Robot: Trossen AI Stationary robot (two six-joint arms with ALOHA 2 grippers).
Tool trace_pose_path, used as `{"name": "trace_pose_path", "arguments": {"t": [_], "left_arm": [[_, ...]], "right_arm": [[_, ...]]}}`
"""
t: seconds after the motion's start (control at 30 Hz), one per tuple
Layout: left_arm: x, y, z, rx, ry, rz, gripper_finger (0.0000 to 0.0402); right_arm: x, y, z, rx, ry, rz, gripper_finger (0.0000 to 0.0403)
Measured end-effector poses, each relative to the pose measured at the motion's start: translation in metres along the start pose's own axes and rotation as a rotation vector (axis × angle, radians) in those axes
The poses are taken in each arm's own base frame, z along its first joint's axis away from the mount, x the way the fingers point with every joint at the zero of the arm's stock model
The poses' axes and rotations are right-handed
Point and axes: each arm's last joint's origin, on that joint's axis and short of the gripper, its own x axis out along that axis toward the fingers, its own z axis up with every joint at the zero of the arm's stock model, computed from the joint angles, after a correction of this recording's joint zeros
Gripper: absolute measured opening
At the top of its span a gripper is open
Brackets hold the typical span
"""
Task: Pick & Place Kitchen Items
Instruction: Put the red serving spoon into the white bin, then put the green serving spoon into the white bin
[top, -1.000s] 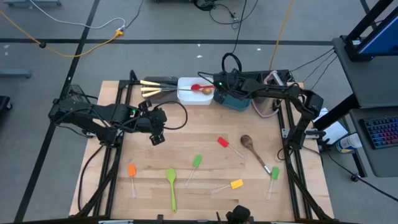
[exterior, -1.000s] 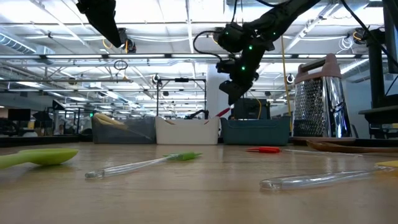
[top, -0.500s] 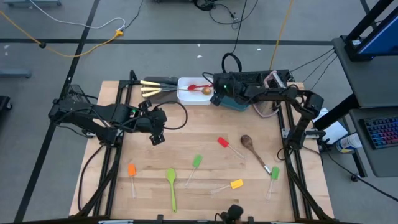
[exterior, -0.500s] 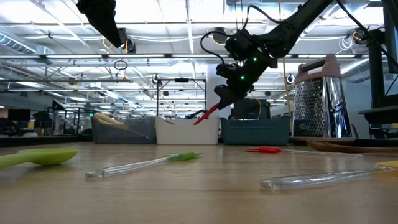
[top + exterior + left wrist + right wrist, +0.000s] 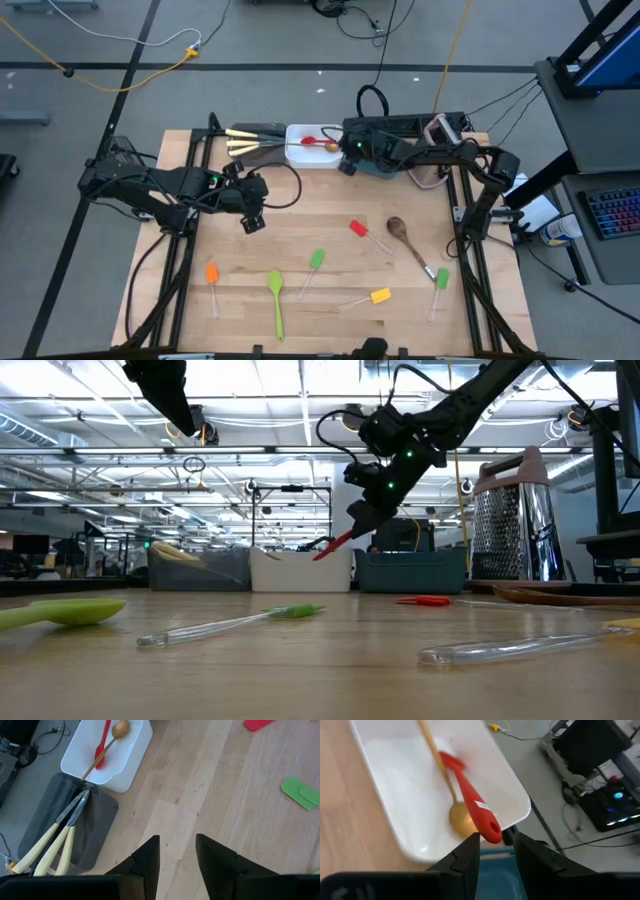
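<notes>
Wooden table (image 5: 300, 225): three tubs (image 5: 300, 155) at far edge; spatulas (image 5: 364, 233), green spoon (image 5: 276, 300), wooden spoon (image 5: 406, 240) scattered

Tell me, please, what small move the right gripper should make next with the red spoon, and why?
Probably open and let go. The right gripper holds the red spoon by its handle end, tilted down, with the spoon's far end inside the white tub, beside the gold spoon. Releasing here should drop it in. The left gripper waits open above the table.
</notes>
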Motion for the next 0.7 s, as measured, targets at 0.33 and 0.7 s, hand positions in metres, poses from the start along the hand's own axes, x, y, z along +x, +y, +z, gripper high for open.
{"name": "trace_pose_path", "arguments": {"t": [0.33, 0.7], "left_arm": [[0.000, -0.001, 0.000, -0.087, 0.013, -0.031, 0.0131], [-0.001, -0.005, -0.002, -0.399, 0.053, -0.092, 0.0131]], "right_arm": [[-0.021, 0.037, -0.001, -0.215, 0.149, -0.257, 0.0116], [-0.053, 0.094, -0.006, -0.171, 0.155, -0.127, 0.0116]]}}
